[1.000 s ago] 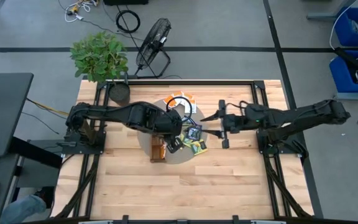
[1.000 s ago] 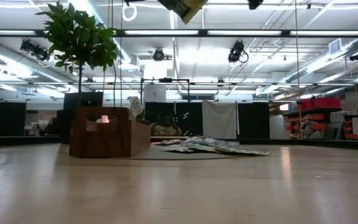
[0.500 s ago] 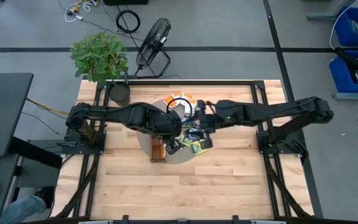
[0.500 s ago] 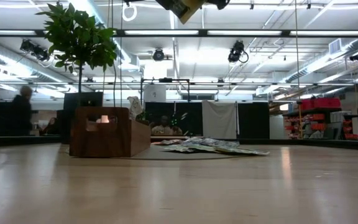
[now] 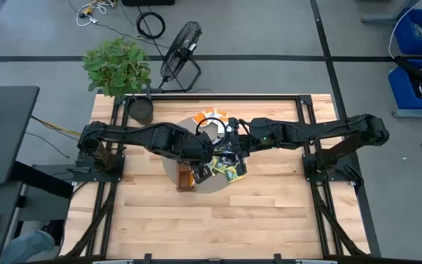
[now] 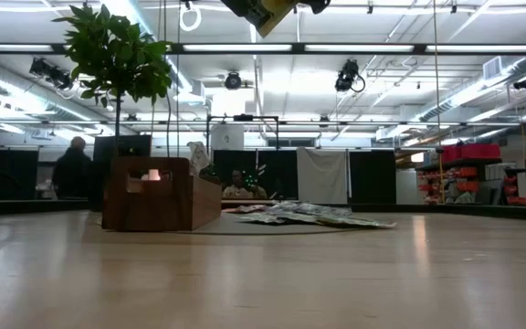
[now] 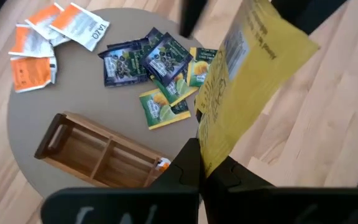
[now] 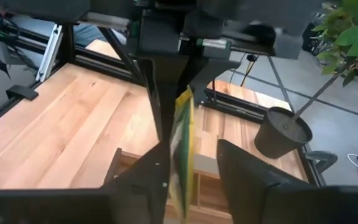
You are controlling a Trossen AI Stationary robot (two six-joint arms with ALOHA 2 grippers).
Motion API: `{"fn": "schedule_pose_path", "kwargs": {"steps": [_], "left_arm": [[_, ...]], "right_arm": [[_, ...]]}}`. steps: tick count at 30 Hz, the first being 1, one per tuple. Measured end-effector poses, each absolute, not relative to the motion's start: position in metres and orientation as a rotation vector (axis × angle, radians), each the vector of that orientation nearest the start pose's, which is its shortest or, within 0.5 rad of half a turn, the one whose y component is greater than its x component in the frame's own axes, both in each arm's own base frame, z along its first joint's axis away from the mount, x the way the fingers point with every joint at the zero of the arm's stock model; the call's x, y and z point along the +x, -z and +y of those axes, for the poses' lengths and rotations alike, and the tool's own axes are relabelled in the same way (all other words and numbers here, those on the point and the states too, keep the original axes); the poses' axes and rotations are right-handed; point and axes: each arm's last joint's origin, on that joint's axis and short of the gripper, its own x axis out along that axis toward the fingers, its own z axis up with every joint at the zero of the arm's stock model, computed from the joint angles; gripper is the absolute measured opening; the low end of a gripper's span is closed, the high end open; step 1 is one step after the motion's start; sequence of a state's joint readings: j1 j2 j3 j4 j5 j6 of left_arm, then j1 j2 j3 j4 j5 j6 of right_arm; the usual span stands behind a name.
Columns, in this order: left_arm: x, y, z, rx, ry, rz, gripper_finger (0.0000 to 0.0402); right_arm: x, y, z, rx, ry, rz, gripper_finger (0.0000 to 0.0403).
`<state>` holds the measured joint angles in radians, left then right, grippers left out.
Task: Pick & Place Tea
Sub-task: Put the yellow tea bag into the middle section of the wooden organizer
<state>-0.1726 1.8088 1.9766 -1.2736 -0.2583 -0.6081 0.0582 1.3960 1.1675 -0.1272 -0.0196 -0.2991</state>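
Left gripper, at the centre of the high view above the round grey mat, pinches a flat yellow-green sachet by its lower edge, the packet standing tilted and crinkled. Right gripper reaches in from the right with fingers spread either side of that same sachet, not closed on it. Loose tea sachets, glossy dark blue, yellow-green and orange-and-white squares, lie on the mat beside the compartmented wooden tray
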Motion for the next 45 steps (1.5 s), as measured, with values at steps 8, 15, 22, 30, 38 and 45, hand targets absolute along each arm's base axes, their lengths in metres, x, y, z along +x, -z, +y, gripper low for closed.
{"fn": "schedule_pose_path", "kwargs": {"steps": [8,15,22,30,38,45], "left_arm": [[0.353,-0.375,-0.053,-0.286,-0.404,1.007,0.0002],[0.353,-0.375,-0.052,-0.264,-0.433,0.992,0.0025],[0.351,-0.375,-0.060,-0.219,-0.419,0.993,0.0061],[0.346,-0.377,-0.078,-0.073,-0.515,0.914,0.0085],[0.331,-0.387,-0.116,0.271,-0.790,0.618,0.0087],[0.324,-0.389,-0.136,0.553,-0.971,0.435,0.0087]], "right_arm": [[0.316,-0.332,0.019,-0.345,-0.139,0.348,0.0014],[0.313,-0.332,0.018,-0.370,-0.098,0.374,0.0008],[0.290,-0.348,0.013,-0.392,-0.004,0.393,0.0006],[0.254,-0.372,0.010,-0.377,0.063,0.351,0.0005],[0.217,-0.341,-0.008,-0.247,0.222,0.293,0.0004],[0.206,-0.311,-0.012,0.045,0.102,-0.011,0.0004]]}}
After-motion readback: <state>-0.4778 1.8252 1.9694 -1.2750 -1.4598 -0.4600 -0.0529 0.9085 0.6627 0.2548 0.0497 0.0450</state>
